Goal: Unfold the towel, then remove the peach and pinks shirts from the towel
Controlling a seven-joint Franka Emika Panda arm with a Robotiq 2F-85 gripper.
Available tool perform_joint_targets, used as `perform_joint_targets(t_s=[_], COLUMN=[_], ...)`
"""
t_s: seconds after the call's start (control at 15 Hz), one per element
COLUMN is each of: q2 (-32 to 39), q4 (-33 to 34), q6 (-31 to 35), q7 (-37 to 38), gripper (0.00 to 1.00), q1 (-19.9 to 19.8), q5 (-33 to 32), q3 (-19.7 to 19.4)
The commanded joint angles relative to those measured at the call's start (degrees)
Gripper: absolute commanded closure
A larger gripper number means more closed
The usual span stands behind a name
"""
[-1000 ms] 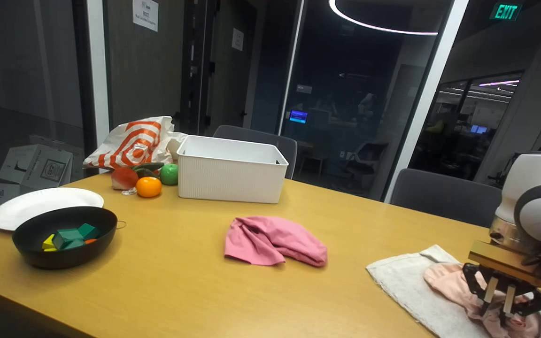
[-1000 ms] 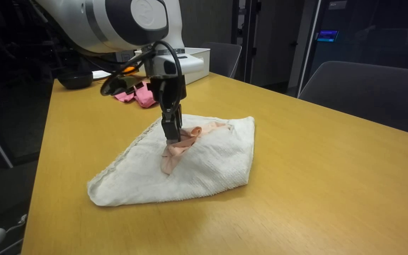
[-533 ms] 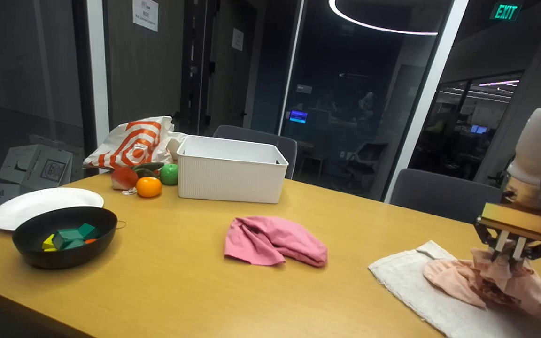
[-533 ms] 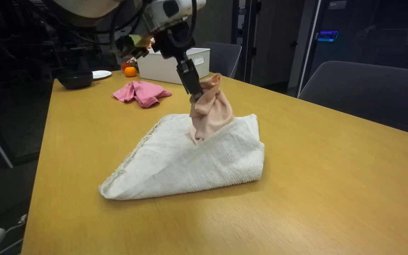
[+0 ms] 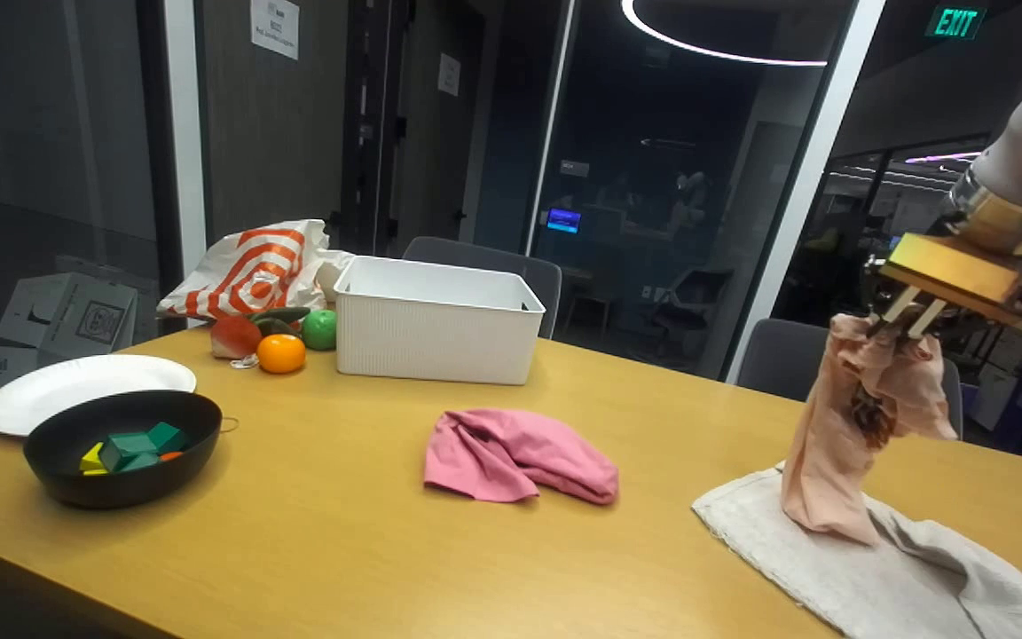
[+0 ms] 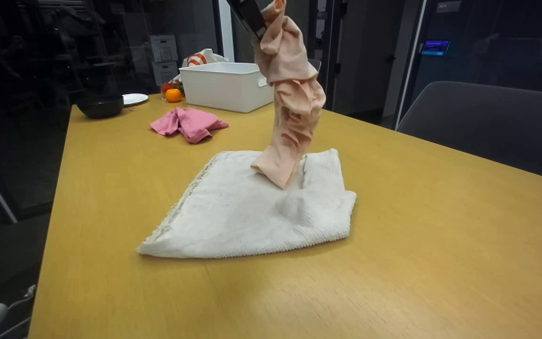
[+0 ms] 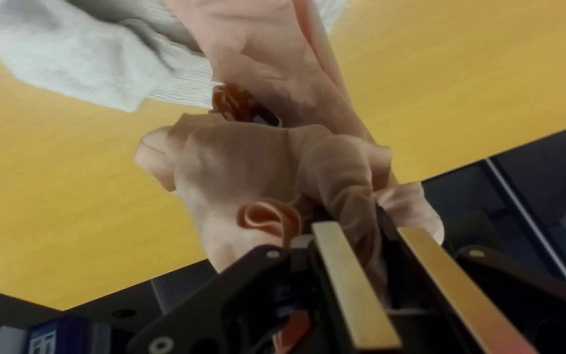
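Wrist view: the pincer (image 7: 346, 223) grips the smooth, bunched peach shirt (image 7: 253, 157); the ribbed towel (image 7: 91, 59) lies creased.

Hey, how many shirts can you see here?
2. The peach shirt hangs from the tool over the towel, and the pink shirt lies crumpled on the table. Another could be hidden in the towel's folds.

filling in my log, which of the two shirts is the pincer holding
The peach shirt, hanging from the pincer over the towel; the pink shirt lies crumpled on the table, not held.
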Motion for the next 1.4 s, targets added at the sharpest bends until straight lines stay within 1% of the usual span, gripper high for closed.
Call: perform_joint_targets(t_s=[0.0, 0.2, 0.33, 0.53, 0.8, 0.93, 1.0, 1.13, 1.2, 1.33], q2=[-1.4, -2.5, -3.2, -3.1, 0.0, 1.3, 1.7, 2.6, 3.2, 4.7], q4=[2.1, 1.6, 1.2, 0.9, 1.0, 1.1, 0.9, 0.5, 0.2, -0.1], q6=[5.8, 10.3, 11.8, 11.1, 9.3, 6.3, 3.8, -2.5, -6.2, -14.3], q7=[-4.5, -11.8, -18.4, -30.1, -45.3, -52.9, -56.8, -63.7, -66.4, -70.3], gripper=[0.91, 0.91, 0.91, 0.91, 0.90, 0.90, 0.90, 0.90, 0.90, 0.90], q1=[3.0, 6.8, 10.3, 16.1, 23.1, 25.9, 26.3, 25.7, 24.8, 22.6], q5=[9.3, 19.4, 27.6, 40.7, 58.0, 66.5, 70.7, 77.3, 79.6, 82.1], q3=[-0.1, -0.6, -1.2, -2.1, -2.3, -3.1, -3.3, -3.2, -3.0, -2.9])
